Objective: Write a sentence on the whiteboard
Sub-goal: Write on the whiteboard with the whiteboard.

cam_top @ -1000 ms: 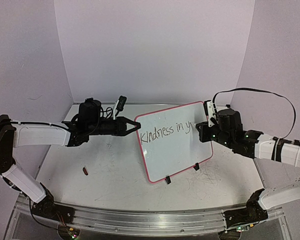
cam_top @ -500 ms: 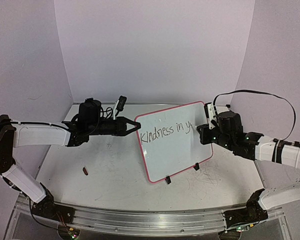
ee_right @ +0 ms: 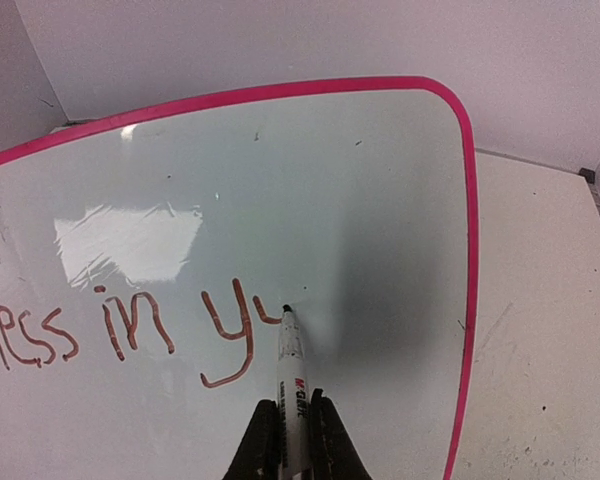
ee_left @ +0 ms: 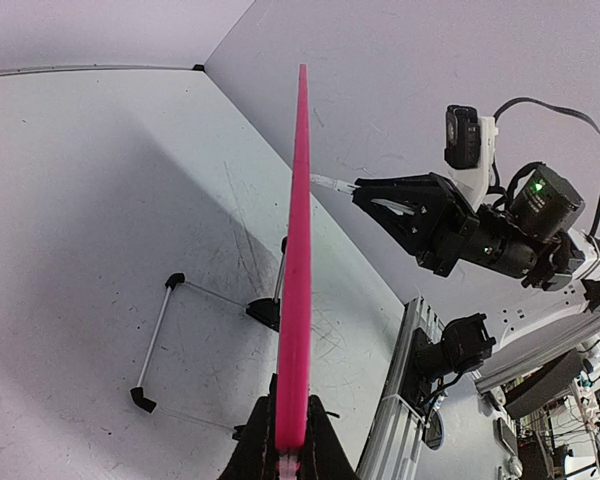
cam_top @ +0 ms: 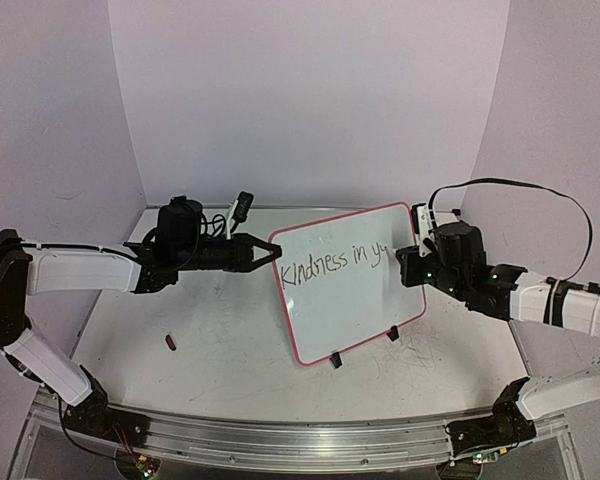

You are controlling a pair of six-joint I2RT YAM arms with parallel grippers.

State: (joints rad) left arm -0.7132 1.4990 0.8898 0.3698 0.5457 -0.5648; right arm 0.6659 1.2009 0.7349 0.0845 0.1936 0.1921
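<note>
Scuffed white table (cam_top: 230, 350) under lilac walls (cam_top: 310, 100) bears the propped whiteboard (cam_top: 350, 300).

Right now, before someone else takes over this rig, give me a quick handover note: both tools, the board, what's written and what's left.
Left tool: shut on the whiteboard at its left rim, steadying it where it stands propped on its clip feet.
Right tool: shut on a marker, tip on the board at the end of the last stroke.
Done: the sentence reads "Kindness in y" plus a part-formed next letter, in one line across the upper board.
Left: finish that word and the rest. There is bare board below the line.
</note>
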